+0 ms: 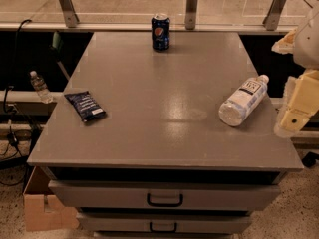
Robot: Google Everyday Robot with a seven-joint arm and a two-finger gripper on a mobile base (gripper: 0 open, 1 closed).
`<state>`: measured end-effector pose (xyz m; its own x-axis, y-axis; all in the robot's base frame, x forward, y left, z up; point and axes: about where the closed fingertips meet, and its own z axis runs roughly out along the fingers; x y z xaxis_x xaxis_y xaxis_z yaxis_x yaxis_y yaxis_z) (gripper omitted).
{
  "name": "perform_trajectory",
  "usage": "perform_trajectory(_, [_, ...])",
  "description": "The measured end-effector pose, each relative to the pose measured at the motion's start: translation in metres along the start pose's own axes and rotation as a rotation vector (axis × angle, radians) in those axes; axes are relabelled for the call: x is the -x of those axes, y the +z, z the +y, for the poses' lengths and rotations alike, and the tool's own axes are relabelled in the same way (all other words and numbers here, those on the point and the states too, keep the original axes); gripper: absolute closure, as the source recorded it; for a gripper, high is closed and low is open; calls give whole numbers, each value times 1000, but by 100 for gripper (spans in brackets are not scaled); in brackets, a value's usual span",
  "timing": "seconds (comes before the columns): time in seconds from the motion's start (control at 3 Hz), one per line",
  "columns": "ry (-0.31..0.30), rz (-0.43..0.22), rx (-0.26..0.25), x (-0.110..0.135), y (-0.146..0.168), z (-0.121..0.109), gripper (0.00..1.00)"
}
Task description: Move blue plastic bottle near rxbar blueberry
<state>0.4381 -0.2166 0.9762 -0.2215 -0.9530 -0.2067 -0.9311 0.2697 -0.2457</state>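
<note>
On the table [149, 133], blue plastic bottle [242, 102] lies near gripper [295, 114].

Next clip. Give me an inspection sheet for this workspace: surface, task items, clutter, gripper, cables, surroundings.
Surface: grey cabinet top, flat, with faint glare near the middle.
Job's things: blue plastic bottle lies on its side near the right edge; rxbar blueberry lies flat near the left edge; the two are far apart.
Clutter: soda can stands upright at the back centre.
Gripper: gripper is at the right, by the table's edge, beside the bottle and apart from it.
Cables: dark cables on the left, off the table.
Surroundings: small bottle on a ledge at left; cardboard box on the floor; drawers below.
</note>
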Motion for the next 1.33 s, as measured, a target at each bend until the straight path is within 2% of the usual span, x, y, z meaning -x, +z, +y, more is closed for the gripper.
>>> perform_trajectory(0.33, [0, 0, 0, 0, 0, 0, 0])
perform_trajectory(0.67, [-73, -6, -2, 1, 4, -12, 0])
perform_trajectory(1.33, [-279, -3, 11, -17, 52, -97, 0])
